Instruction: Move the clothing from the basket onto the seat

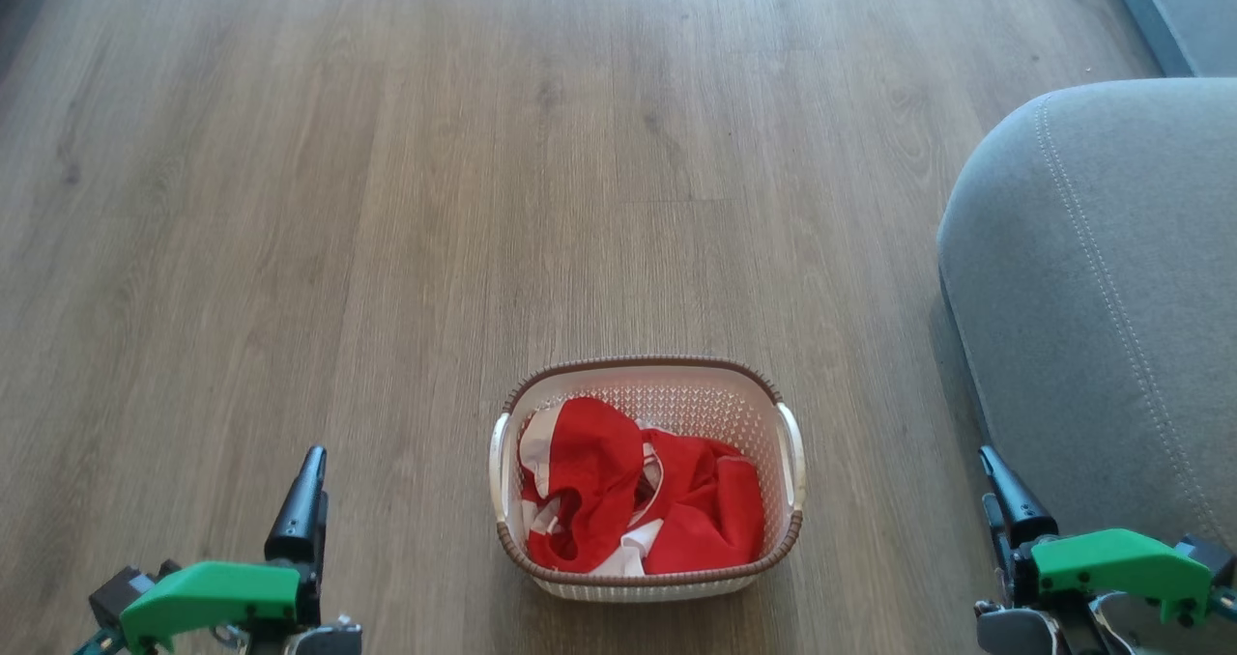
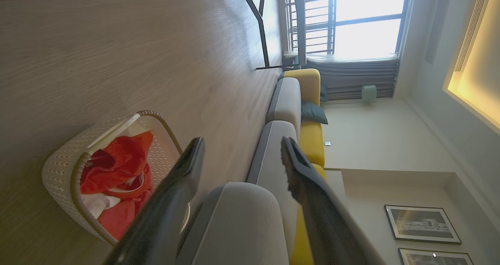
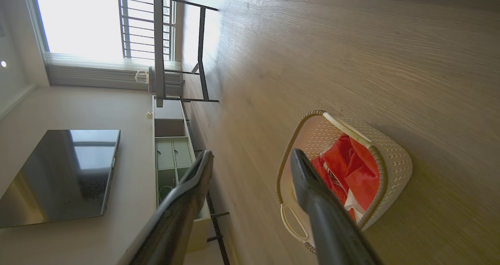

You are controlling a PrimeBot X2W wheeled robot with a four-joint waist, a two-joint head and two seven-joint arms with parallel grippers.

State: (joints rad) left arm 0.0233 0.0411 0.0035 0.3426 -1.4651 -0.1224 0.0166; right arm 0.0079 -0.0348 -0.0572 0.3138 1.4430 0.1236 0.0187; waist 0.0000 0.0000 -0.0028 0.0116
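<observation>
Red clothing (image 1: 638, 491) lies heaped in the cream basket (image 1: 646, 363), nothing lifted out yet.
Both arms hang low on either side of the basket on the wood floor (image 1: 387, 201). The left gripper (image 2: 242, 145) and right gripper (image 3: 252, 155) each stand spread, holding nothing. The grey seat (image 1: 1102, 278) sits off to its right. This looks like the opening reach: next, one gripper must drop into the basket and pinch a good fold of fabric.

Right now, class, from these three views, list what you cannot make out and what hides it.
Floor of the basket, head view: covered by the clothing.
Garment count, all views: bunched together.
Extent of the seat, head view: cut by the right and bottom edges.
Part of the basket, right wrist view: behind the right gripper's finger.
</observation>
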